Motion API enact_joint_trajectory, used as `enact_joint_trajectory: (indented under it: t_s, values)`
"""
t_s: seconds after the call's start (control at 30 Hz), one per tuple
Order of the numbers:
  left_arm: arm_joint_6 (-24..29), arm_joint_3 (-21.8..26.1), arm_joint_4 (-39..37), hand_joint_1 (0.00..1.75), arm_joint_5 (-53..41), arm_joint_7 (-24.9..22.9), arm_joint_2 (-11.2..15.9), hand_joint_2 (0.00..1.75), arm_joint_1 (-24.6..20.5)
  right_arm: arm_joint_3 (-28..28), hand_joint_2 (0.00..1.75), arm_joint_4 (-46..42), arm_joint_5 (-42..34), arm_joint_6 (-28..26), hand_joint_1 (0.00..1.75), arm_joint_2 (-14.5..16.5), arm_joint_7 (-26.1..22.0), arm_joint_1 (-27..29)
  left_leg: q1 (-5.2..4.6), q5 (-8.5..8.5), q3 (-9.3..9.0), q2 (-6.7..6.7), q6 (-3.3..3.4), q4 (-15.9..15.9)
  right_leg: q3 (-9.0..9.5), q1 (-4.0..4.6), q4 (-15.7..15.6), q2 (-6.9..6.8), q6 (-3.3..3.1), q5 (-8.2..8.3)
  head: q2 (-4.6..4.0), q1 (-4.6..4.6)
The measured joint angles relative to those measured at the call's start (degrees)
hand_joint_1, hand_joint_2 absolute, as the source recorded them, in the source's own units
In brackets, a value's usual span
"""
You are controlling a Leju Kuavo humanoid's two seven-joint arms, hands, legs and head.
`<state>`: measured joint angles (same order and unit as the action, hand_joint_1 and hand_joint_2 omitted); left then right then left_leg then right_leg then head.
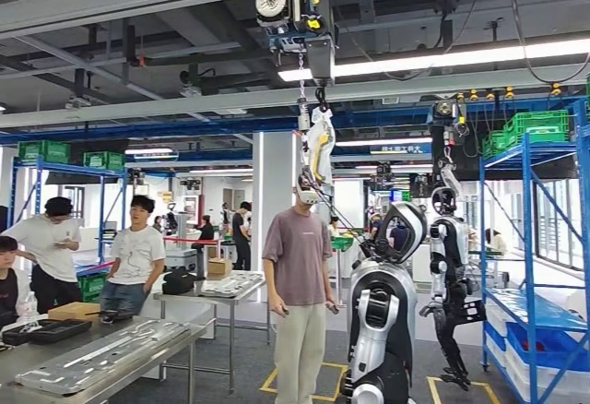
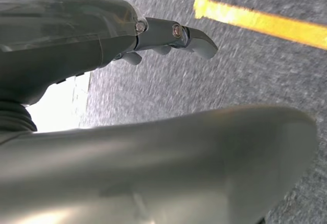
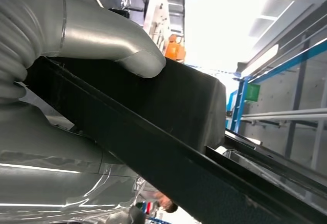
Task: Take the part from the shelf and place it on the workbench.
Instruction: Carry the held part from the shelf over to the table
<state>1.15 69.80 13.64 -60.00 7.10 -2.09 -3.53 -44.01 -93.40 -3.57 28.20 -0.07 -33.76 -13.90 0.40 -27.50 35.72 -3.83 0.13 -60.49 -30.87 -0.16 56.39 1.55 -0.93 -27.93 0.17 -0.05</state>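
**Dan:** While it's carrying, the black part point(image 3: 162, 132) sits in the right hand point(image 3: 77, 106), thumb point(image 3: 115, 42) pressed on top and the rest of the hand under it. Looks clamped like that so the flat thing doesn't tip. It's off the shelf, not yet on a bench, I'd say.

**Mo:** And the left hand point(image 2: 169, 37)?

**Dan:** Hanging over grey floor near a yellow line point(image 2: 262, 22), nothing in it. The fingers I can see lie fairly straight, so I'd call it open.

**Mo:** What's around?

**Dan:** Workbench point(image 1: 104, 353) low on the left, already carrying silver panels and black trays point(image 1: 45, 330). Blue rack point(image 1: 532, 266) on the right. A person in a mauve shirt point(image 1: 299, 284) and another robot point(image 1: 383, 321) stand mid-aisle, which could crowd the turn, though the bench side looks open.
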Motion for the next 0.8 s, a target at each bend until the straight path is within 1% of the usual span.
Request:
enact_joint_trajectory:
  t_s: [0.03, 0.07, 0.1, 0.13, 0.17, 0.2, 0.23, 0.27, 0.3, 0.33, 0.37, 0.4, 0.43, 0.47, 0.5, 0.53, 0.57, 0.6, 0.63, 0.67, 0.7, 0.73, 0.77, 0.8]
  values:
    - [0.0, 0.0, 0.0, 0.00, 0.0, 0.0, 0.0, 1.75, -0.1, 0.0, 1.75, 0.0, 0.0, 0.0, 1.75, 0.0, 0.0, 0.1, -0.01, -1.70, 1.20, 1.17, -0.21, -2.8, 0.15, -0.10, -0.2, -0.67, -0.12, 0.10, 0.00, 0.01]
    - [0.0, 0.0, 0.0, 0.00, 0.0, 0.0, 0.0, 1.75, -0.2, 0.0, 1.75, 0.1, 0.0, 0.0, 1.75, 0.0, 0.0, 0.1, 0.04, -3.58, 2.80, 2.09, -0.48, -6.4, 0.18, -0.06, -0.3, -1.29, -0.22, 0.08, 0.00, 0.01]
    - [-0.1, 0.0, 0.0, 0.00, 0.0, 0.0, 0.0, 1.75, -0.3, 0.0, 1.75, 0.2, 0.0, 0.0, 1.75, 0.0, 0.0, 0.2, 0.24, -5.22, 4.49, 2.56, -0.76, -10.0, 0.18, -0.04, -0.3, -1.95, -0.24, 0.05, 0.00, 0.01]
    - [-0.1, 0.0, 0.0, 0.00, 0.0, 0.0, 0.1, 1.75, -0.3, 0.0, 1.75, 0.3, 0.0, 0.0, 1.75, 0.0, 0.0, 0.3, 0.48, -6.05, 5.67, 2.81, -1.02, -12.6, 0.19, -0.04, -0.3, -2.56, -0.20, 0.00, 0.00, 0.01]
    - [-0.1, 0.0, 0.0, 0.00, 0.0, -0.1, 0.1, 1.75, -0.2, 0.0, 1.75, 0.4, -0.1, 0.0, 1.75, 0.0, 0.0, 0.4, 0.75, -5.81, 5.92, 3.01, -1.28, -13.2, 0.22, -0.06, -0.2, -3.08, -0.10, -0.07, 0.00, 0.01]
    - [-0.1, 0.0, 0.0, 0.00, -0.1, -0.1, 0.1, 1.75, -0.1, 0.0, 1.75, 0.5, -0.1, 0.0, 1.75, 0.0, 0.0, 0.5, 1.04, -4.52, 5.00, 3.32, -1.53, -11.5, 0.31, -0.12, -0.2, -3.57, 0.07, -0.18, 0.00, 0.01]
    - [-0.1, 0.1, 0.0, 0.00, -0.1, -0.2, 0.1, 1.75, 0.0, 0.0, 1.75, 0.6, -0.2, 0.0, 1.75, 0.0, 0.0, 0.6, 1.28, -2.62, 3.17, 3.93, -1.77, -8.0, 0.43, -0.19, -0.1, -4.03, 0.31, -0.35, 0.00, 0.01]
    - [-0.1, 0.1, 0.0, 0.00, -0.1, -0.3, 0.1, 1.75, -0.1, 0.0, 1.75, 0.6, -0.3, 0.0, 1.75, 0.0, -0.1, 0.7, 1.34, -1.08, 1.08, 5.01, -1.99, -4.1, 0.51, -0.16, 0.0, -4.45, 0.64, -0.59, 0.00, 0.01]
    - [-0.1, 0.1, 0.0, 0.00, -0.2, -0.4, 0.0, 1.75, -0.2, 0.0, 1.75, 0.6, -0.4, -0.1, 1.75, 0.0, -0.1, 0.7, 1.33, 0.06, -0.57, 5.82, -1.88, -0.8, 0.55, -0.08, 0.3, -4.85, 1.03, -0.86, 0.00, 0.01]
    - [-0.1, 0.1, 0.0, 0.00, -0.3, -0.6, 0.0, 1.75, -0.2, 0.1, 1.75, 0.6, -0.4, -0.1, 1.75, 0.0, -0.2, 0.8, 1.22, 0.51, -1.48, 6.38, -1.62, 1.2, 0.57, 0.04, 0.5, -5.20, 1.39, -1.09, 0.00, 0.01]
    - [-0.1, 0.1, 0.0, 0.00, -0.4, -0.8, 0.1, 1.75, -0.3, 0.1, 1.75, 0.6, -0.5, -0.1, 1.75, -0.1, -0.3, 0.9, 1.00, 0.42, -1.70, 6.53, -1.19, 1.8, 0.59, 0.13, 0.6, -5.54, 1.74, -1.22, 0.00, 0.01]
    - [-0.1, 0.1, 0.0, 0.00, -0.5, -1.0, 0.1, 1.75, -0.2, 0.2, 1.75, 0.6, -0.5, -0.1, 1.75, -0.1, -0.3, 1.0, 0.86, 0.46, -1.54, 6.05, -0.63, 1.8, 0.65, 0.10, 0.6, -5.90, 2.01, -1.28, 0.00, 0.01]
    - [-0.1, 0.1, 0.0, 0.00, -0.6, -1.2, 0.2, 1.75, -0.1, 0.2, 1.75, 0.6, -0.6, -0.1, 1.75, -0.1, -0.4, 1.0, 0.77, 0.50, -1.48, 5.66, -0.22, 1.9, 0.75, -0.03, 0.6, -6.10, 2.30, -1.42, 0.00, 0.01]
    - [0.0, 0.1, 0.0, 0.00, -0.7, -1.3, 0.2, 1.75, 0.0, 0.2, 1.75, 0.6, -0.6, -0.1, 1.75, 0.0, -0.5, 1.0, 0.73, 0.57, -1.45, 5.30, 0.17, 1.9, 0.69, -0.21, 1.0, -5.77, 2.56, -1.90, 0.00, 0.01]
    - [0.0, 0.1, 0.0, 0.00, -0.7, -1.4, 0.3, 1.75, 0.1, 0.3, 1.75, 0.6, -0.6, -0.1, 1.75, 0.0, -0.6, 1.0, 0.75, 0.65, -1.44, 4.92, 0.53, 1.9, 0.21, -0.34, 2.3, -5.04, 2.73, -2.97, 0.00, 0.01]
    - [0.0, 0.2, 0.0, 0.00, -0.7, -1.3, 0.5, 1.75, 0.0, 0.3, 1.75, 0.6, -0.6, -0.1, 1.75, -0.1, -0.7, 1.0, 0.77, 0.73, -1.43, 4.53, 0.83, 2.0, -0.87, -0.42, 4.9, -4.03, 2.84, -4.65, 0.00, 0.01]
    - [0.0, 0.2, 0.0, 0.00, -0.7, -1.1, 0.6, 1.75, -0.1, 0.4, 1.75, 0.6, -0.6, -0.1, 1.75, -0.1, -0.9, 1.1, 0.70, 0.75, -1.40, 4.09, 1.05, 2.0, -2.55, -0.45, 8.7, -3.01, 2.84, -6.67, 0.00, 0.01]
    - [0.0, 0.3, 0.0, 0.00, -0.6, -0.9, 0.8, 1.75, -0.2, 0.4, 1.75, 0.6, -0.6, -0.1, 1.75, -0.1, -1.0, 1.3, 0.57, 0.76, -1.39, 3.60, 1.22, 2.0, -4.53, -0.45, 12.9, -2.43, 2.77, -8.49, 0.00, 0.01]
    - [-0.1, 0.5, 0.0, 0.00, -0.5, -0.7, 1.0, 1.75, -0.2, 0.5, 1.75, 0.6, -0.6, -0.1, 1.75, -0.1, -1.1, 1.5, 0.42, 0.76, -1.40, 3.07, 1.32, 2.0, -6.22, -0.43, 16.3, -2.12, 2.67, -9.56, 0.00, 0.01]
    - [-0.1, 0.7, 0.0, 0.00, -0.3, -0.6, 1.1, 1.75, -0.2, 0.5, 1.75, 0.6, -0.6, -0.1, 1.75, -0.1, -1.1, 1.6, 0.26, 0.76, -1.44, 2.52, 1.38, 2.0, -7.15, -0.40, 17.9, -1.96, 2.51, -9.52, 0.00, 0.01]
    - [-0.2, 0.9, 0.0, 0.00, -0.1, -0.5, 1.3, 1.75, -0.3, 0.5, 1.75, 0.5, -0.6, -0.1, 1.75, -0.1, -1.2, 1.8, 0.13, 0.75, -1.52, 1.92, 1.40, 1.9, -6.96, -0.33, 17.1, -1.78, 2.27, -8.26, 0.00, 0.01]
    - [-0.3, 1.2, 0.0, 0.00, 0.2, -0.3, 1.4, 1.75, -0.3, 0.6, 1.75, 0.5, -0.6, -0.1, 1.75, -0.1, -1.3, 1.9, 0.04, 0.75, -1.63, 1.29, 1.41, 1.9, -5.74, -0.20, 14.0, -1.41, 1.94, -6.10, 0.00, 0.01]
    - [-0.4, 1.4, 0.0, 0.00, 0.4, -0.2, 1.4, 1.75, -0.3, 0.7, 1.75, 0.4, -0.6, -0.1, 1.75, 0.0, -1.4, 2.0, 0.05, 0.75, -1.70, 0.67, 1.40, 1.9, -4.02, -0.04, 9.8, -0.51, 1.55, -3.73, 0.00, 0.01]
    - [-0.5, 1.6, 0.1, 0.00, 0.5, -0.2, 1.5, 1.75, -0.3, 0.8, 1.75, 0.4, -0.6, 0.0, 1.75, 0.0, -1.5, 2.0, 0.01, 0.77, -1.70, 0.05, 1.34, 1.9, -2.41, 0.08, 5.9, 0.50, 1.18, -1.88, 0.00, 0.01]
